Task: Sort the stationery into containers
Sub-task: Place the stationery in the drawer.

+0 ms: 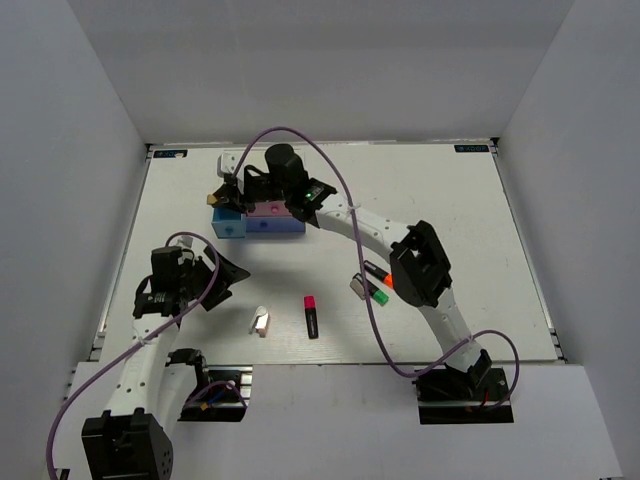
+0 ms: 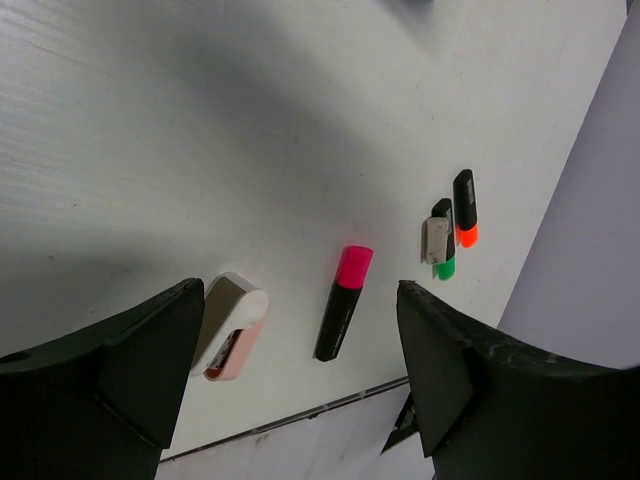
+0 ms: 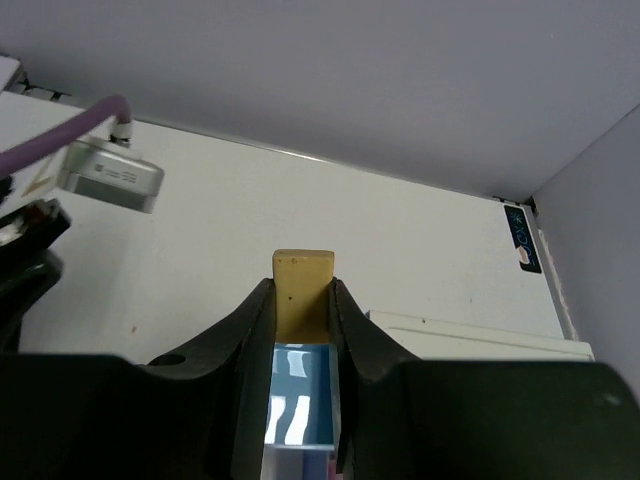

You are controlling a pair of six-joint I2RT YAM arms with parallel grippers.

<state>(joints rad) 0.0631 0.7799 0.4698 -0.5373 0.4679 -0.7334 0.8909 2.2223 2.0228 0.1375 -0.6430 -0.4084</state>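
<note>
Overhead, right hand point(image 3: 301, 296) pinches a tan block point(image 3: 303, 268) above the light-blue drawer point(image 3: 298, 405), seemingly for dropping; left hand point(image 2: 300, 335) gapes wide.

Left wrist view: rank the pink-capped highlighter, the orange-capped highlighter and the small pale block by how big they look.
1. pink-capped highlighter
2. orange-capped highlighter
3. small pale block
The pink one lies nearer the camera, so the two highlighters may really match.

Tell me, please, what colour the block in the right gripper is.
The block is tan, best seen from the right wrist.
</note>
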